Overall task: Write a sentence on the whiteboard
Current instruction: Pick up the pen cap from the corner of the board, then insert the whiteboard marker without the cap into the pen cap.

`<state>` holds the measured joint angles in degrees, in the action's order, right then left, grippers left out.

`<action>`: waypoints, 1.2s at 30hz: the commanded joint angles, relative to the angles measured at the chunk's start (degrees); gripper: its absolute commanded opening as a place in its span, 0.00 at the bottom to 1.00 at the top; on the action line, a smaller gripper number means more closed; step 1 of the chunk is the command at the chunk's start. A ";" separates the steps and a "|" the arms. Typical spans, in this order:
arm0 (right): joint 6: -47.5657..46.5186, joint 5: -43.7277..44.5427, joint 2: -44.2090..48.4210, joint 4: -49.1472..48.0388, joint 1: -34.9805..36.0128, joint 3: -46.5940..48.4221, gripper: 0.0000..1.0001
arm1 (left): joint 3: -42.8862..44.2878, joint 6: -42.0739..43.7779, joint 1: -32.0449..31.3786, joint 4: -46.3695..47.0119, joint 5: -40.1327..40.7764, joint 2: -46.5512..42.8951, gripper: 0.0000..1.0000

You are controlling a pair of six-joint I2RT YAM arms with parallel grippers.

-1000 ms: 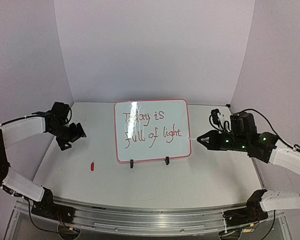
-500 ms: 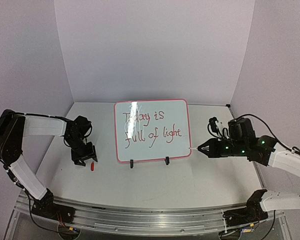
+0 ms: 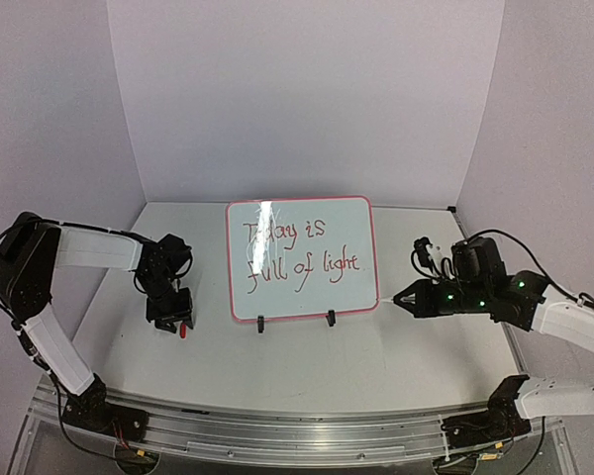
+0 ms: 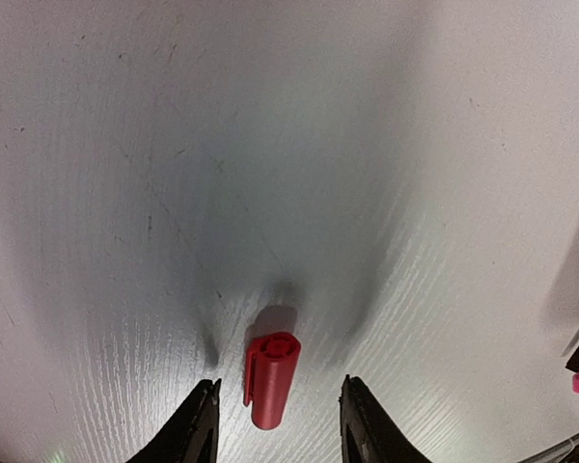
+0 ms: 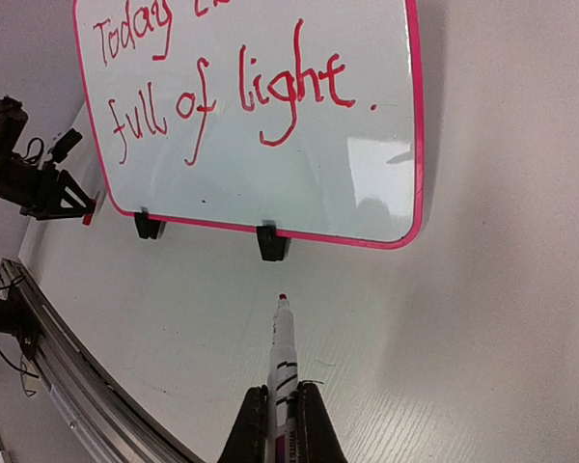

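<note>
At table centre the whiteboard (image 3: 348,293) stands upright on its two black clip feet, between the two arms; the sentence (image 3: 299,249) reads "Today is full of light" in red, two lines, closing dot present. Writing looks complete, so the step in hand is judged to be recapping. Right gripper (image 5: 282,397) is clamped on the marker (image 5: 283,352), tip bare and pointing at the board's lower right corner, near it but not touching. Left gripper (image 3: 172,319) is down at the table (image 3: 307,371) just off the board's lower left corner; its jaws stand apart and straddle the red cap (image 4: 271,378), which lies on its side with a gap showing on each flank. Next move, as judged: pinch the cap squarely across its barrel without rolling it, lift, then line its open end up with the marker tip
</note>
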<state>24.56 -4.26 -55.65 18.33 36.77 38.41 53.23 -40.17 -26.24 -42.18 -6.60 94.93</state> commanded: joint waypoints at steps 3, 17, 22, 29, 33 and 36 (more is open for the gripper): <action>-0.81 0.46 0.81 0.48 -0.12 -0.60 0.00 | 2.26 -0.89 -0.17 0.76 2.43 1.60 0.37; -1.31 1.18 1.82 1.14 -0.12 -1.10 0.00 | 4.64 -2.76 -1.73 -1.67 5.80 6.40 0.02; -2.20 -0.34 2.00 1.11 -0.12 -0.69 0.00 | 5.85 -4.39 -2.06 -1.89 5.34 4.45 0.00; -12.04 -11.60 1.00 -6.78 0.79 1.92 0.00 | 8.76 -18.35 -2.09 -2.81 1.24 -8.01 0.00; -19.00 -8.08 -0.01 -11.77 6.44 4.13 0.00 | 7.21 -31.65 -2.06 -0.77 -3.64 -17.97 0.00; -24.33 -0.82 -4.22 -12.50 12.83 8.05 0.00 | 5.59 -40.88 -2.11 -0.64 -4.98 -23.99 0.00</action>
<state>9.89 -10.82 -55.91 11.87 43.02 40.00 58.61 -64.75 -28.10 -43.18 -8.14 78.26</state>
